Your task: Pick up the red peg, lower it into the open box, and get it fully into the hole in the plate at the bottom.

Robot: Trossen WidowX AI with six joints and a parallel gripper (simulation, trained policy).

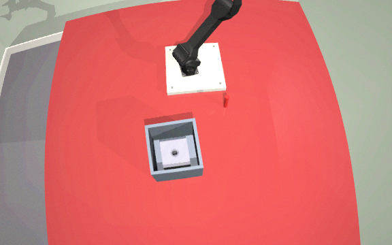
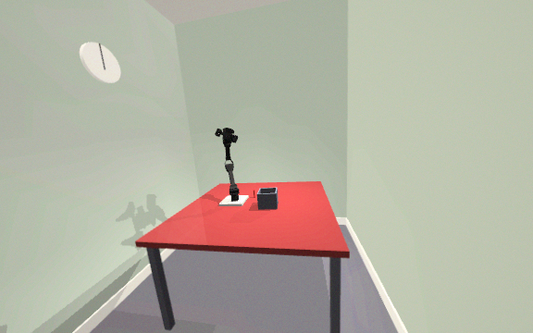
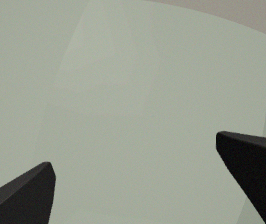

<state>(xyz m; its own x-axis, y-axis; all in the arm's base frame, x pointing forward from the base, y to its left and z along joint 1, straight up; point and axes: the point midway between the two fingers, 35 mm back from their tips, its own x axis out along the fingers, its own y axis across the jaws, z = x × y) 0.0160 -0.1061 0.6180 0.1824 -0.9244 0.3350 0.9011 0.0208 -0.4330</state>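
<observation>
The red peg (image 1: 226,101) (image 2: 254,193) stands upright on the table, just off a corner of the arm's white base plate. The open grey box (image 1: 179,174) (image 2: 267,201) stands apart from it on the table. Inside, at its bottom, lies a pale plate (image 1: 183,145) with an empty round hole (image 1: 174,152) near its middle. My gripper (image 3: 136,157) (image 2: 227,135) is open, with nothing between its fingers. It is high above the table, far from peg and box, and the wrist view shows only walls and ceiling. In the top view the fingers are out of frame.
The white base plate (image 1: 196,85) (image 2: 226,203) carries the arm and lies behind the box. The box's side walls stand well above the plate inside. The red table (image 1: 250,190) (image 2: 248,231) has a wall behind it. A round clock (image 2: 100,63) hangs on a wall.
</observation>
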